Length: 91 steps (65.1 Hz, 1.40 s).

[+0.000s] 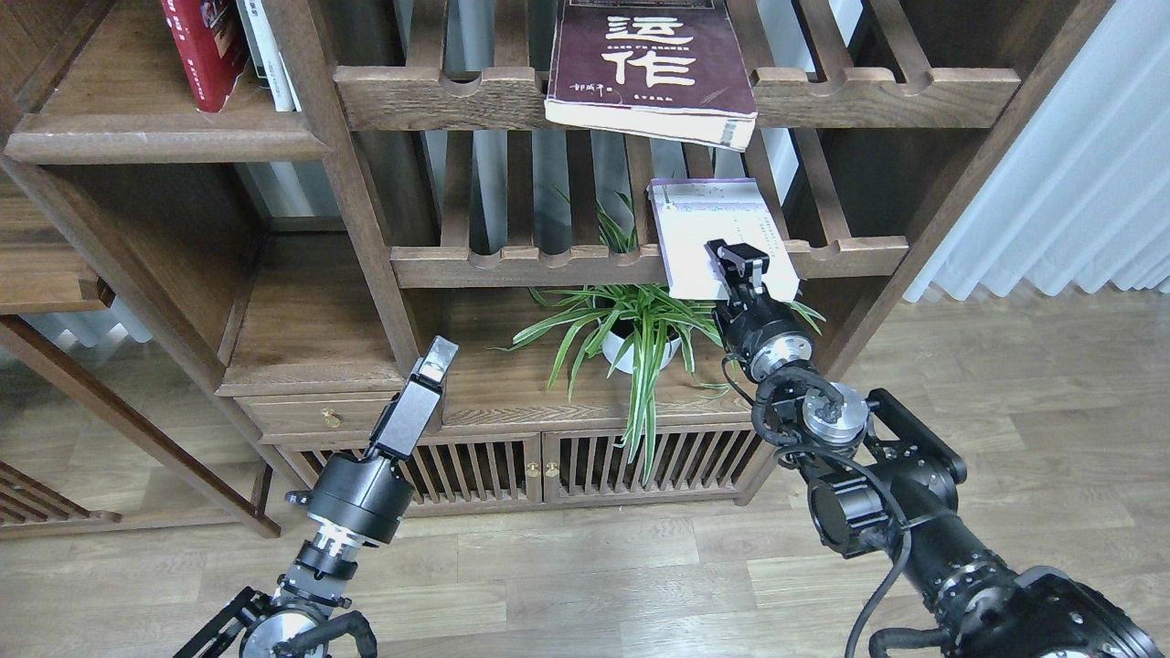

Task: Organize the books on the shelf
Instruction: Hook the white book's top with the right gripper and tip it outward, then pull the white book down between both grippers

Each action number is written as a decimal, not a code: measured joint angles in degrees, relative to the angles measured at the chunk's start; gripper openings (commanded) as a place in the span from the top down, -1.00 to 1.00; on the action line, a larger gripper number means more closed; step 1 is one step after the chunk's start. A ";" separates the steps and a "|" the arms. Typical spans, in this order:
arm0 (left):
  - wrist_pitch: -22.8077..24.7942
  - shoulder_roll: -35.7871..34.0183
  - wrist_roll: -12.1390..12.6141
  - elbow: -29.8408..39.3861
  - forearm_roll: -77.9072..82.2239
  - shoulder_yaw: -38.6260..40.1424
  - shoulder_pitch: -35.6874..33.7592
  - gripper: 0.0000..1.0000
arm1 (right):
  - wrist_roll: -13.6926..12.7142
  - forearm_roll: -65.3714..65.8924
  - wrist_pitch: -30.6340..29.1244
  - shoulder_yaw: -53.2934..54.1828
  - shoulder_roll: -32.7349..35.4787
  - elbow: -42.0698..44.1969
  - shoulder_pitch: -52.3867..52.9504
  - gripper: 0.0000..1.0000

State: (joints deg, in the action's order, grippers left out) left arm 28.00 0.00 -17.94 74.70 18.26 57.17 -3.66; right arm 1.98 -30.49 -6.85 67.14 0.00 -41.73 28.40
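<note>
The pale white-lavender book (pixel 704 239) lies flat on the lower slatted rack and overhangs its front rail. My right gripper (pixel 737 260) reaches up over the book's front right part; its fingers are dark against the cover, so I cannot tell whether they grip it. The maroon book (pixel 651 66) with white characters lies flat on the upper slatted rack, overhanging the rail. The red book (pixel 206 47) stands on the dark plank shelf (pixel 164 139) at top left. My left gripper (pixel 440 355) is raised in free air in front of the cabinet, empty and seen side-on.
Thin white-spined books (pixel 270 57) stand beside the red book. A potted spider plant (pixel 635 336) sits on the cabinet top just below the right gripper. The upright post (pixel 352 183) divides the plank shelf from the racks. A white curtain (pixel 1060 174) hangs at the right.
</note>
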 measured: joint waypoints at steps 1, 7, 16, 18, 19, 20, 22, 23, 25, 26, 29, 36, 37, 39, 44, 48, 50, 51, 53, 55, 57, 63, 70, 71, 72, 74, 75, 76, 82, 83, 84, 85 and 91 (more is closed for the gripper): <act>0.00 0.00 -0.02 0.00 -0.19 0.00 -0.03 -1.00 | -0.03 -0.04 -0.11 0.09 0.00 0.00 -0.01 0.93; 0.00 0.00 -0.03 -0.11 -2.16 0.06 -0.11 -1.00 | -0.28 -0.20 -1.57 0.30 0.00 -0.32 -0.40 0.93; 0.00 0.00 0.51 -0.98 -6.27 0.25 -0.49 -1.00 | -2.81 -0.73 -9.42 0.15 0.00 -2.62 -3.00 0.93; 0.00 0.00 0.77 -1.09 -6.68 0.26 -0.56 -1.00 | -4.60 -0.79 -11.16 0.10 0.02 -3.36 -4.04 0.93; 0.00 0.00 1.00 -1.15 -6.88 0.27 -0.60 -1.00 | -5.61 -0.80 -11.99 0.09 0.02 -3.78 -4.62 0.93; 0.00 0.00 1.24 -1.19 -7.02 0.27 -0.62 -1.00 | -6.64 -0.80 -12.76 0.08 0.01 -4.18 -5.17 0.93; 0.00 0.00 1.85 -1.25 -7.24 0.27 -0.68 -1.00 | -8.57 -0.81 -14.16 0.08 -0.02 -5.01 -6.26 0.93; 0.00 0.00 2.24 -1.27 -7.32 0.27 -0.69 -1.00 | -9.44 -0.82 -14.85 0.08 -0.02 -5.44 -6.82 0.93; 0.00 0.00 3.20 -1.29 -7.43 0.31 -0.72 -1.00 | -10.73 -0.85 -15.92 0.10 -0.01 -6.11 -7.72 0.93; 0.00 0.00 3.58 -1.29 -7.45 0.34 -0.72 -1.00 | -11.42 -0.87 -16.57 0.10 0.00 -6.50 -8.25 0.93; 0.00 0.00 5.47 -1.31 -7.54 0.54 -0.74 -1.00 | -13.10 -0.87 -18.26 -0.05 -0.01 -7.52 -9.62 0.93; 0.00 0.00 12.10 -1.31 -7.81 1.50 -0.98 -1.00 | -15.48 -0.88 -20.61 -0.54 0.00 -9.30 -11.92 0.92; 0.00 0.00 13.34 -1.31 -7.95 1.67 -1.02 -1.00 | -15.90 -0.88 -20.79 -0.62 0.00 -9.57 -12.32 0.92; 0.00 0.00 15.58 -1.31 -8.28 1.96 -1.09 -1.00 | -16.48 -0.88 -20.92 -0.71 0.00 -9.88 -12.80 0.92; 0.00 0.00 22.55 -1.31 -9.90 2.84 -1.15 -1.00 | -18.45 -0.89 -21.10 -1.27 0.01 -10.64 -14.02 0.92; 0.00 0.00 27.63 -1.07 -11.77 3.75 -1.18 -1.00 | -20.04 -0.84 -21.14 -2.51 0.01 -11.07 -14.83 0.92; 0.00 0.00 29.86 -0.90 -12.75 4.30 -1.21 -1.00 | -20.58 -0.78 -21.15 -3.20 0.00 -11.19 -15.13 0.92; 0.00 0.00 30.57 -0.86 -13.07 4.51 -1.23 -1.00 | -20.85 -0.75 -21.15 -3.67 0.00 -11.24 -15.28 0.92; 0.00 0.00 32.87 -0.72 -14.12 5.25 -1.28 -1.00 | -21.27 -0.69 -21.15 -4.61 0.00 -11.31 -15.54 0.92; 0.00 0.00 34.27 -0.66 -14.79 5.78 -1.32 -1.00 | -21.53 -0.66 -21.15 -5.51 0.00 -11.37 -15.72 0.92; 0.00 0.00 35.44 -0.62 -15.36 6.34 -1.37 -1.00 | -21.68 -0.64 -21.15 -6.21 0.00 -11.40 -15.84 0.92; 0.00 0.00 37.96 -0.47 -16.92 8.74 -1.44 -1.00 | -21.90 -0.62 -21.15 -9.21 0.00 -11.46 -16.45 0.92; 0.00 0.00 38.20 -0.45 -17.16 9.27 -1.45 -1.00 | -21.91 -0.62 -21.15 -10.66 0.00 -11.65 -16.85 0.92; 0.00 0.00 38.21 -0.45 -17.17 9.31 -1.45 -1.00 | -21.91 -0.62 -21.15 -10.79 0.00 -11.67 -16.87 0.92; 0.00 0.00 38.22 -0.45 -17.18 9.33 -1.45 -1.00 | -21.90 -0.61 -21.15 -10.98 0.00 -11.70 -16.90 0.92; 0.00 0.00 38.23 -0.45 -17.19 9.39 -1.45 -1.00 | -21.90 -0.59 -21.15 -11.40 0.00 -11.73 -16.95 0.92; 0.00 0.00 38.23 -0.45 -17.19 9.40 -1.44 -1.00 | -21.90 -0.58 -21.15 -11.60 0.00 -11.75 -16.97 0.92; 0.00 0.00 38.23 -0.45 -17.19 9.40 -1.44 -1.00 | -21.90 -0.57 -21.15 -11.79 0.00 -11.76 -17.00 0.92; 0.00 0.00 38.23 -0.94 -17.20 9.20 -1.39 -1.00 | -21.88 -0.54 -21.15 -12.96 0.00 -12.22 -17.27 0.92; 0.00 0.00 38.23 -1.01 -17.20 9.14 -1.38 -1.00 | -21.87 -0.54 -21.15 -13.09 0.00 -12.33 -17.30 0.92; 0.00 0.00 38.22 -1.11 -17.20 9.08 -1.36 -1.00 | -21.84 -0.53 -21.15 -13.28 0.00 -12.52 -17.34 0.92; 0.00 0.00 38.20 -1.22 -17.20 9.03 -1.34 -1.00 | -21.79 -0.52 -21.15 -13.48 0.00 -12.73 -17.37 0.92; 0.00 0.00 37.93 -1.89 -17.17 8.88 -1.21 -1.00 | -21.46 -0.47 -21.15 -14.72 0.00 -13.70 -17.50 0.92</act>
State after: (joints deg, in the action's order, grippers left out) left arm 28.00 0.00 19.99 72.82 1.09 66.05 -4.86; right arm -19.48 -30.97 -28.00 52.43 0.00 -55.43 10.90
